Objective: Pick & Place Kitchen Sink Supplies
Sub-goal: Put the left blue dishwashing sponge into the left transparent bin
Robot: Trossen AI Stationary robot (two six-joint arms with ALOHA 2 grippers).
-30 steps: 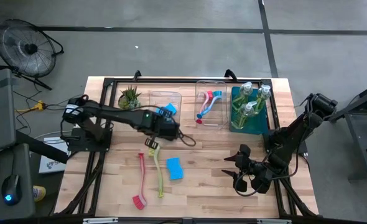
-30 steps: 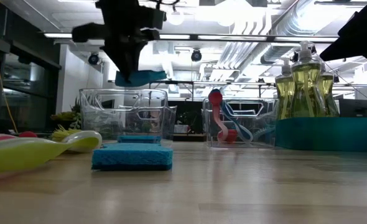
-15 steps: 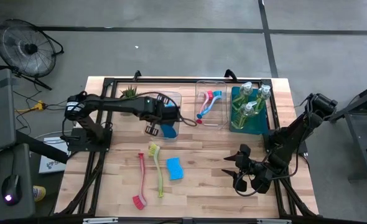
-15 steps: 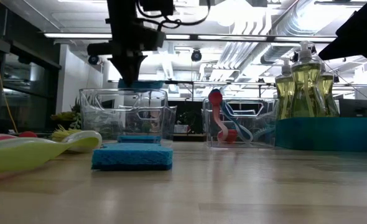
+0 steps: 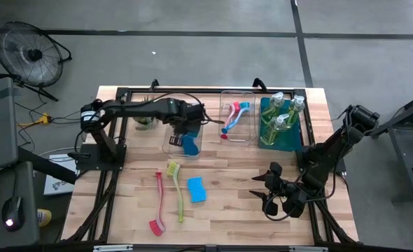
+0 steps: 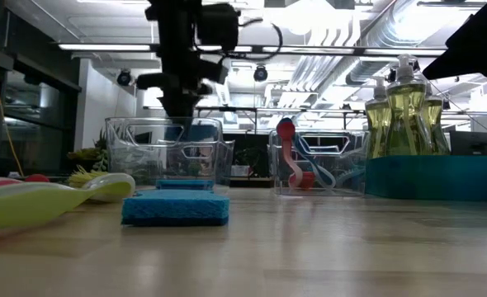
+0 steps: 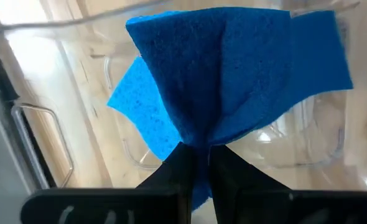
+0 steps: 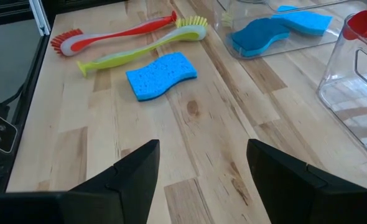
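Left end effector (image 7: 199, 163), clenched on a blue sponge (image 7: 233, 74), hangs over the clear bin (image 5: 187, 124) near the middle of the table's far edge. The pinch folds the sponge, so its porous faces flare out from the fingertips; a second blue sponge (image 7: 140, 115) lies flat on the bin floor beneath it. The held sponge sits between the bin's walls, just below the rim in the low view.

A third sponge (image 5: 197, 189), wavy-edged, lies on the bare table (image 5: 234, 210) near its centre. Beside it lie a yellow-green dish brush (image 5: 176, 189) and a red dish brush (image 5: 157, 204), roughly parallel, handles pointing opposite ways.

A second clear bin (image 5: 238, 117) holds a red and a teal brush; the teal bin (image 5: 282, 129) at the far right corner holds the soap bottles (image 5: 278, 112). A potted plant (image 5: 145, 117) stands at the far left.

Right end effector (image 8: 202, 168), fingers spread and released, waits near the near right corner. Open wood lies between it and the loose sponge.
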